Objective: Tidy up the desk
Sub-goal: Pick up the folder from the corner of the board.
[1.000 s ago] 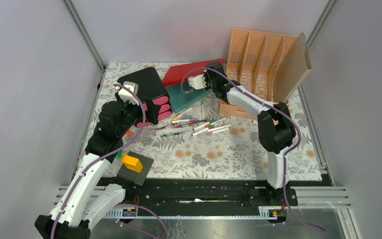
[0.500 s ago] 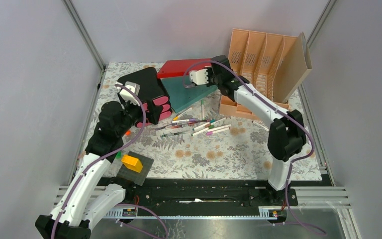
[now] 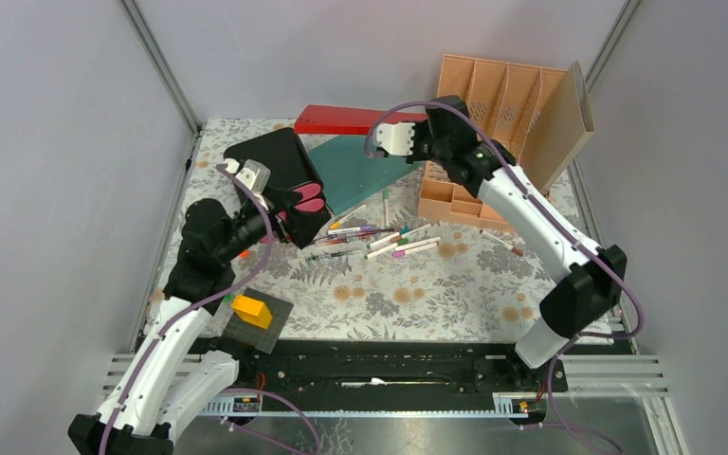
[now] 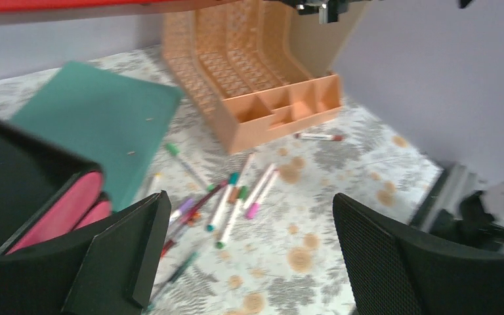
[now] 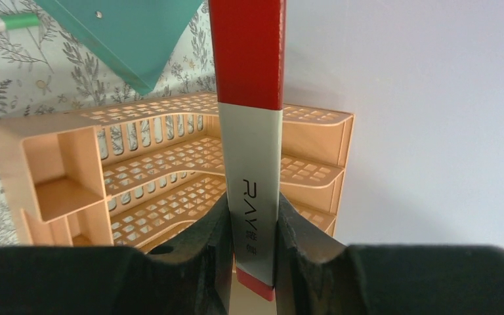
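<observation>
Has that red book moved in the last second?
Yes. The red book, clamped in the right gripper, has risen off the teal folder, toward the back wall, beside the peach rack.

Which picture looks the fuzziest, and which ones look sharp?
Left wrist view: fuzzy all over, the markers and peach file rack look smeared. Right wrist view: the red book is crisp, letters readable, but the right gripper is dark and soft. Top external view: sharp, evenly lit, faint shadows on the desk.
</observation>
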Robot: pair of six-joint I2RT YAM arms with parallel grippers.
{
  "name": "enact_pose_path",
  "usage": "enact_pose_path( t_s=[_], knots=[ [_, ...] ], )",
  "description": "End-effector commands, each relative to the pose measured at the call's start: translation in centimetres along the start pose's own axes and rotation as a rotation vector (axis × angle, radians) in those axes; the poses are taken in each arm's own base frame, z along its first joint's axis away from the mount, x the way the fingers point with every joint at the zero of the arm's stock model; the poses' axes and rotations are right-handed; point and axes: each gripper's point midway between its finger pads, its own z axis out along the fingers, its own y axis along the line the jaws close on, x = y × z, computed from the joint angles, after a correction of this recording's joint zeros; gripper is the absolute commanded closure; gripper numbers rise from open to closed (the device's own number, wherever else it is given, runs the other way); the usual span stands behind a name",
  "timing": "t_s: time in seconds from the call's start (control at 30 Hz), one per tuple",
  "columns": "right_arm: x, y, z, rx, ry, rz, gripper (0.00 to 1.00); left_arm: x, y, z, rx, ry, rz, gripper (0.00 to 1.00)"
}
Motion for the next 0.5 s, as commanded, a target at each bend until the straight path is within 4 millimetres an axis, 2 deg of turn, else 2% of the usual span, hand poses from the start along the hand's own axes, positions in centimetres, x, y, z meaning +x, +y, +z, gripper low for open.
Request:
enact_pose_path(
  t_s=[0.0, 0.1, 0.2, 0.27, 0.33, 0.47],
  knots=[
    [-2.0, -4.6, -6.4, 0.131, -0.111, 0.112, 1.00, -2.8, -4.8, -1.0, 0.235, -0.131, -0.071, 0.01],
    [-1.6, -3.6, -8.1, 0.103, -0.111, 0.140, 1.00, -3.6, -6.1, -1.5, 0.298, -0.180, -0.223, 0.01],
    [-1.3, -1.8, -10.1, 0.052, -0.122, 0.199, 1.00, -6.1, -9.0, -3.1, 0.463, -0.273, -0.389, 0.01],
    [-0.8, -0.5, -11.2, 0.026, -0.121, 0.227, 1.00, -7.1, -9.9, -3.9, 0.539, -0.298, -0.503, 0.01],
    [-0.3, 0.5, -12.2, 0.018, -0.116, 0.247, 1.00, -7.6, -9.9, -3.9, 0.559, -0.308, -0.607, 0.01],
    [0.9, 2.1, -13.7, 0.012, -0.086, 0.265, 1.00, -7.4, -7.8, -2.5, 0.529, -0.305, -0.915, 0.01]
  ],
)
